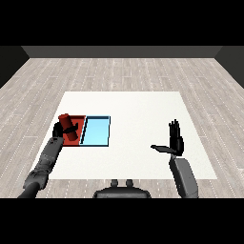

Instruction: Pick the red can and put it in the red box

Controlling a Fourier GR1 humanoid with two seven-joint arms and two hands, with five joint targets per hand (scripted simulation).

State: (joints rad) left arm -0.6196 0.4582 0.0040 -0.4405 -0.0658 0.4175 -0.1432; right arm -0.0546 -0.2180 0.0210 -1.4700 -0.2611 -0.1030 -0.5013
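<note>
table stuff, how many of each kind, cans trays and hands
cans: 1, the red can, held tilted in the left hand over the red tray
trays: 2, the red tray and the light blue tray side by side
hands: 2, the left hand and the right hand, which is open and apart from the trays
total: 5

Worktop [143,143]: matt white, smooth. Floor [143,71]: grey wood planks. Light blue tray [96,132], frame left: smooth, slight sheen.
</note>
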